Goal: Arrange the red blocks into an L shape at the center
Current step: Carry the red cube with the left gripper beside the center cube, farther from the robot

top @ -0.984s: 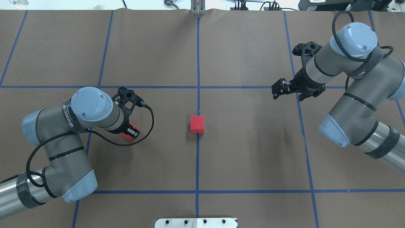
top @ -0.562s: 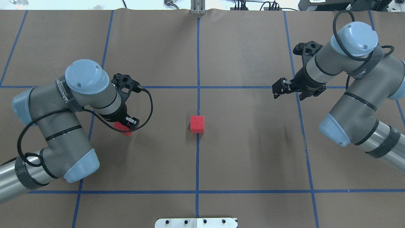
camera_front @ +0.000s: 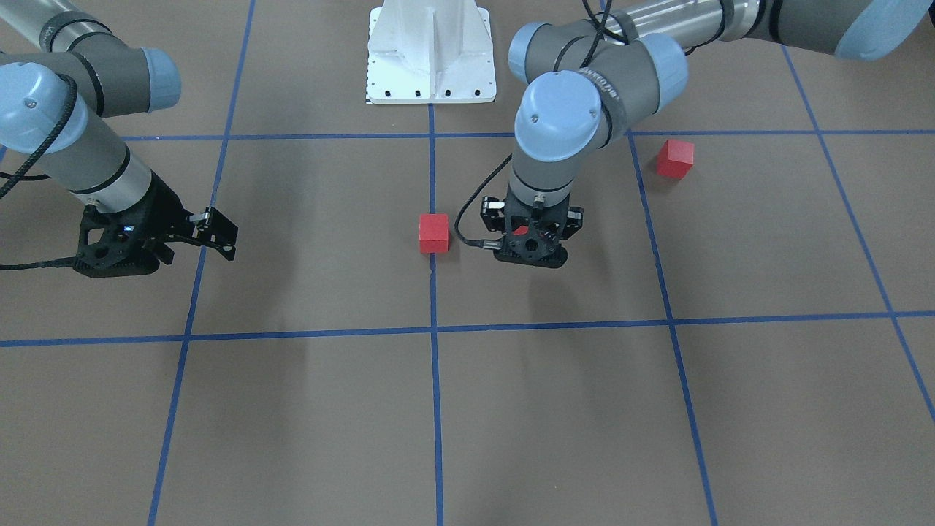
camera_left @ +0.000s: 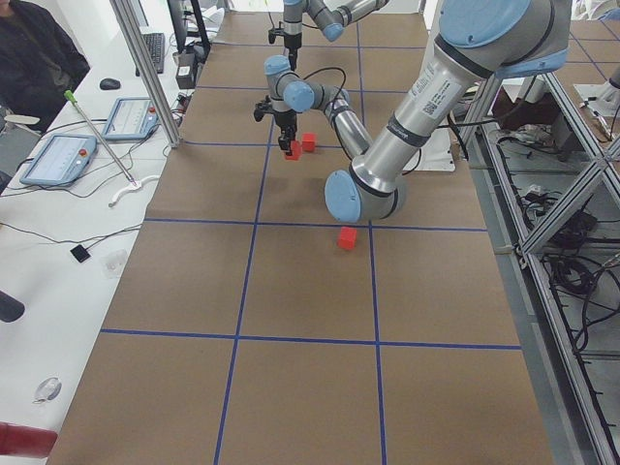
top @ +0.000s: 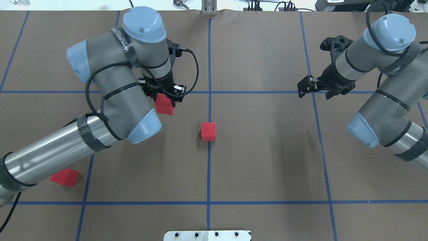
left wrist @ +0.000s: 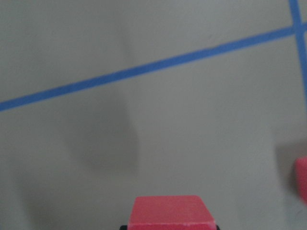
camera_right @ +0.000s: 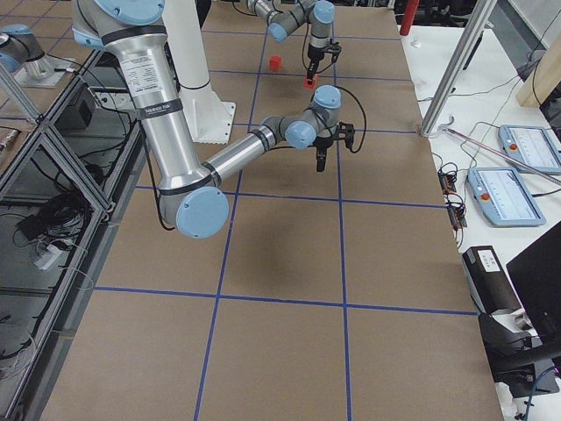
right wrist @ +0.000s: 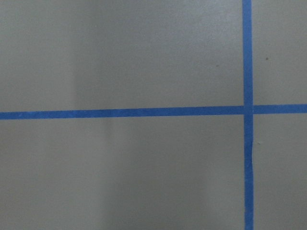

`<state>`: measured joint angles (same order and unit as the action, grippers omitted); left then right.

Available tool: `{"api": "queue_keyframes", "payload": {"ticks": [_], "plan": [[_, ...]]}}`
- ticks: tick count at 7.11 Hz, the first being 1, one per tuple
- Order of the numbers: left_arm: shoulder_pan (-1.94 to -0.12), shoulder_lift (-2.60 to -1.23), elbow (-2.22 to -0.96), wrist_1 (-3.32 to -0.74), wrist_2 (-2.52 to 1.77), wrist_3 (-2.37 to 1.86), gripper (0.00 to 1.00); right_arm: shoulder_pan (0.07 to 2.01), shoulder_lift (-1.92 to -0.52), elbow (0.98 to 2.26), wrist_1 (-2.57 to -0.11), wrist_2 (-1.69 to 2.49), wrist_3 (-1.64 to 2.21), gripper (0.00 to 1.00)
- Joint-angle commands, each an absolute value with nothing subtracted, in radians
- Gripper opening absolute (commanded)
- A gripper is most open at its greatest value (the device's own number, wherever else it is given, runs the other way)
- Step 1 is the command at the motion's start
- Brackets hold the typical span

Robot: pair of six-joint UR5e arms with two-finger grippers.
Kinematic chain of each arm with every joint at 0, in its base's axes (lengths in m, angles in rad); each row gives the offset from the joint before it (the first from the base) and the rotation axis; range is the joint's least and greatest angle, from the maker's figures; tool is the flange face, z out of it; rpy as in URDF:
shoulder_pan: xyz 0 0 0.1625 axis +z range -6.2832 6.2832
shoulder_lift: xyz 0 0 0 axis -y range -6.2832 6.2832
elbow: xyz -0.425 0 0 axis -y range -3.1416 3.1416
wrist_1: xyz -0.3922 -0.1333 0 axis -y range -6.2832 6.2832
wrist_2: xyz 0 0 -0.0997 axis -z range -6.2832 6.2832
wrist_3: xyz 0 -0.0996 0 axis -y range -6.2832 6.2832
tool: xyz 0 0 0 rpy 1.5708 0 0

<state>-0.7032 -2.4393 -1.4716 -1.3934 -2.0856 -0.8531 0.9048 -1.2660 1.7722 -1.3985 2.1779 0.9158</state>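
My left gripper (top: pixel 166 96) is shut on a red block (top: pixel 164 104) and holds it above the brown floor, left of the center (top: pixel 222 110). The held block fills the bottom of the left wrist view (left wrist: pixel 168 211), and only a sliver of it shows in the front view (camera_front: pixel 520 230). A second red block (top: pixel 208 131) sits on the middle blue tape line; it also shows in the front view (camera_front: pixel 433 233). A third red block (top: pixel 64 176) lies far out at the near left, partly under my left forearm. My right gripper (top: pixel 306 87) hangs open and empty over the right tape line.
The white robot base plate (top: pixel 207 235) sits at the near edge of the mat. My left arm's elbow (top: pixel 143 129) hangs low over the floor left of the center block. Desks, tablets and a person (camera_left: pixel 34 58) are beyond the far edge.
My left gripper has carried its red block away from me and to the right, toward the center line. The arm's swing has uncovered the third block. My right gripper has drifted slightly right.
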Motion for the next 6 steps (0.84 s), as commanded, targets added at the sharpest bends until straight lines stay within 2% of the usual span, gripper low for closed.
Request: {"api": "queue_keyframes", "payload": {"ticks": [1,6], "plan": [[-0.698,-2.606,-1.182,-1.611,-2.086,-1.021,0.0,0.937,-1.292,1.772,-1.401,2.18,0.844,0.99],[-0.598,-2.637,-1.147,-1.631,-2.034,-1.137,0.0,0.936,-1.292,1.772,-1.401,2.178,0.844,0.99]]}}
